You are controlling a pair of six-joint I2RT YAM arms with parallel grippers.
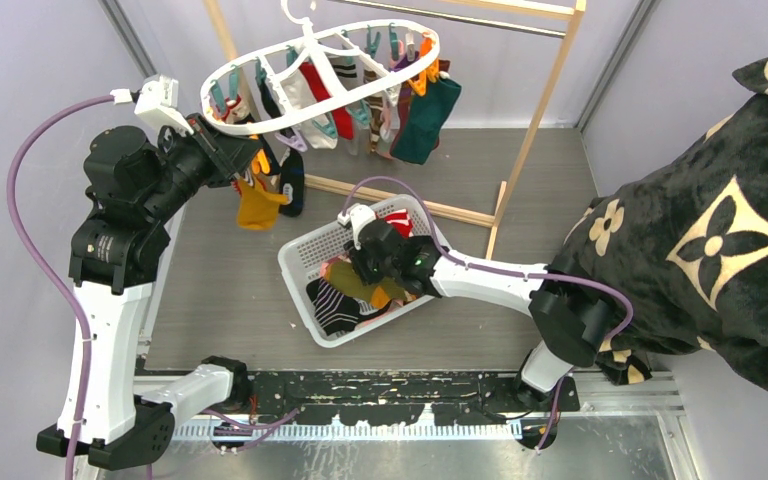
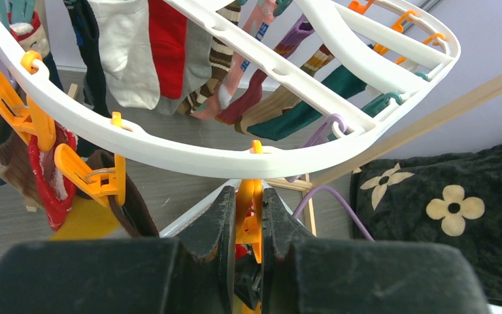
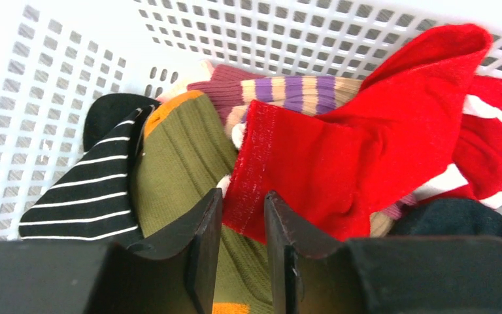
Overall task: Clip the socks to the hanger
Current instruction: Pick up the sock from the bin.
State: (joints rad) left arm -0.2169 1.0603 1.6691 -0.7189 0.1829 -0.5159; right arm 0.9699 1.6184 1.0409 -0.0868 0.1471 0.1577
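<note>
Right wrist is showing the right gripper (image 3: pixel 240 199) straddling a red sock (image 3: pixel 366 144) at its edge, grip uncertain, while the left gripper (image 2: pixel 248 196) is clamping an orange peg (image 2: pixel 250 226); next, lifting the sock there.

There is one hanger (image 2: pixel 170 154), one basket (image 1: pixel 305 255), one blanket (image 1: pixel 700 200) and one wooden rack (image 1: pixel 542 110). There are two robot arms (image 1: pixel 110 320). The socks (image 3: pixel 340 150) are too bunched to count.

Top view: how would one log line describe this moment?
left jaws: pinching orange peg on hanger | right jaws: narrow around red sock edge in basket, grip unclear
</note>
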